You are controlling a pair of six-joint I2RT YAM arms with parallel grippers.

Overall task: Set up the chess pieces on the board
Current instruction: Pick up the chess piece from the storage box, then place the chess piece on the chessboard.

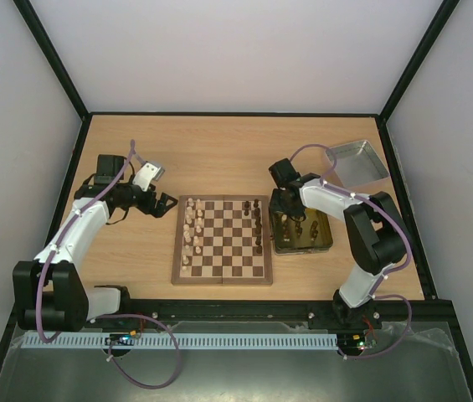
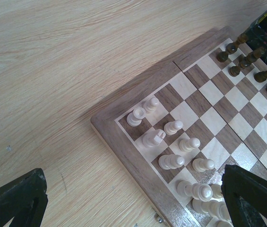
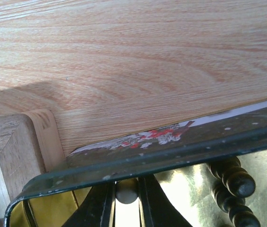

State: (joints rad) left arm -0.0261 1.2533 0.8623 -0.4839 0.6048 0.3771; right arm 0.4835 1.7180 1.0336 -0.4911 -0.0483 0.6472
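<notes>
Pinching a dark piece point(image 3: 126, 192) between the closed-in fingers of the right gripper point(image 1: 285, 215), inside the tin point(image 3: 171, 158) at its far left corner, just beside the board point(image 1: 222, 280). Holding the left gripper point(image 1: 167, 203) wide open, gripping nothing, over the table point(image 1: 127, 251) near the board's far left corner. Showing pale pieces point(image 1: 192, 234) along the board's left edge and dark pieces point(image 1: 258, 222) along its right edge.

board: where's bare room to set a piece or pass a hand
The middle files of the board are bare, between the pale pieces and the dark pieces. The table beyond it is open. Crowded: the gold tin, with the right pincer inside.
</notes>
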